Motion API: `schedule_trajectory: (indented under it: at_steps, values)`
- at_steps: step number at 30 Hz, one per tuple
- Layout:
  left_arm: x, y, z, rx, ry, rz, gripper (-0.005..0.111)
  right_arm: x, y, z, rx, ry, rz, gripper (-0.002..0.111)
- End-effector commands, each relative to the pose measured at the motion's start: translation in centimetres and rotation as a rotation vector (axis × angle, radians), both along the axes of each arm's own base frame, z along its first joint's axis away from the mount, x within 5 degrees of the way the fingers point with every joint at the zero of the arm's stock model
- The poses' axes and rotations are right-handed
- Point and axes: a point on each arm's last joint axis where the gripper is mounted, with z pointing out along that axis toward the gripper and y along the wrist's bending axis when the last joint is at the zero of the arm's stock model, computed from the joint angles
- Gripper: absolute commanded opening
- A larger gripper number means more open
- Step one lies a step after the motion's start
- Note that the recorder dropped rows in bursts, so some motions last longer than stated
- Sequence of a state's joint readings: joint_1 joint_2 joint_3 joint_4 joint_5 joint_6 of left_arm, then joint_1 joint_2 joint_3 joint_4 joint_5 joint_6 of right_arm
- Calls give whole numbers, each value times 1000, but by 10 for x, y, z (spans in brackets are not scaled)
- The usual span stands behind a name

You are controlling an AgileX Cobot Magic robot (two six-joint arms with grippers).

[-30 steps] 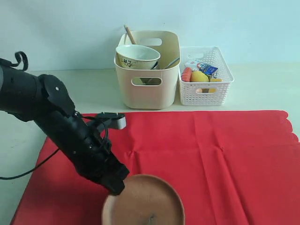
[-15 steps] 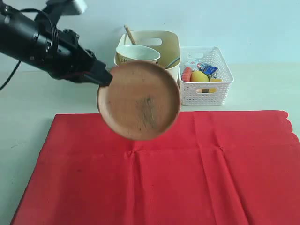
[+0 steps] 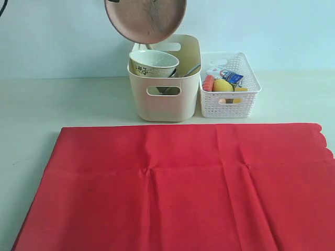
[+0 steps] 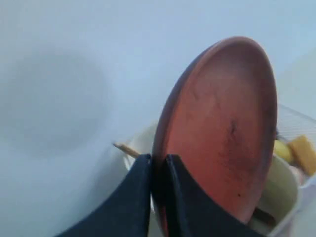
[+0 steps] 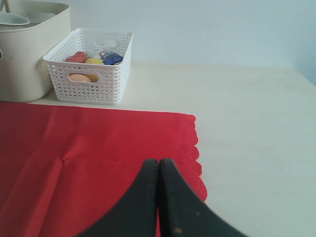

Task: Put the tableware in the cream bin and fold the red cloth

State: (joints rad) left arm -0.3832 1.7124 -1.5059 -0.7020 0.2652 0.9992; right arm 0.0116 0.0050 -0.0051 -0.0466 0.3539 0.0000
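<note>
The red cloth (image 3: 172,183) lies flat and unfolded on the near desk (image 3: 68,99). Its surface is now bare: the plate (image 3: 146,18) that rested at its near edge a second ago has been lifted away. The right claw (image 5: 158,165) hangs clenched and empty over the cloth's right, scalloped edge. Farther back stands the cream bin (image 3: 162,104), already holding the bowl (image 3: 153,63), with the white basket (image 3: 230,102) just right of it. The left claw (image 4: 158,160) grasps the plate by its rim, tilted on edge above the bin. The plate appears ready for lowering into the bin; folding would follow.
</note>
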Motion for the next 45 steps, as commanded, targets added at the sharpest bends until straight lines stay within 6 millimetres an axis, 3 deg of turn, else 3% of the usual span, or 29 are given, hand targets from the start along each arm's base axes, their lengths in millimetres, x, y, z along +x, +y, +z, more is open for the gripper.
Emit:
schedule_trajectory:
  at_steps: [1,13,20,23,27,28,31,33,40,45]
  values:
    - [35,-3,-6,110,-176,60,0,0,0,0,-3,-12,-6,0]
    - [119,-38,-56,316,-314,-13,0,0,0,0,-3,-12,-6,0]
    - [143,-55,-90,436,-347,-138,0,0,0,0,-3,-12,-6,0]
    - [143,-60,-95,430,-334,-203,0,0,0,0,-3,-12,-6,0]
    - [143,-60,-95,423,-335,-207,3,0,0,0,-3,-12,-6,0]
    - [143,-60,-95,423,-335,-207,10,0,0,0,-3,-12,-6,0]
    - [145,-56,-91,434,-359,-176,48,0,0,0,-3,-12,-6,0]
    - [145,-51,-80,425,-384,-143,62,0,0,0,-3,-12,-6,0]
    - [131,-40,-28,216,-357,-63,64,0,0,0,-3,-12,-6,0]
    - [118,-31,-8,155,-271,-115,64,0,0,0,-3,-12,-6,0]
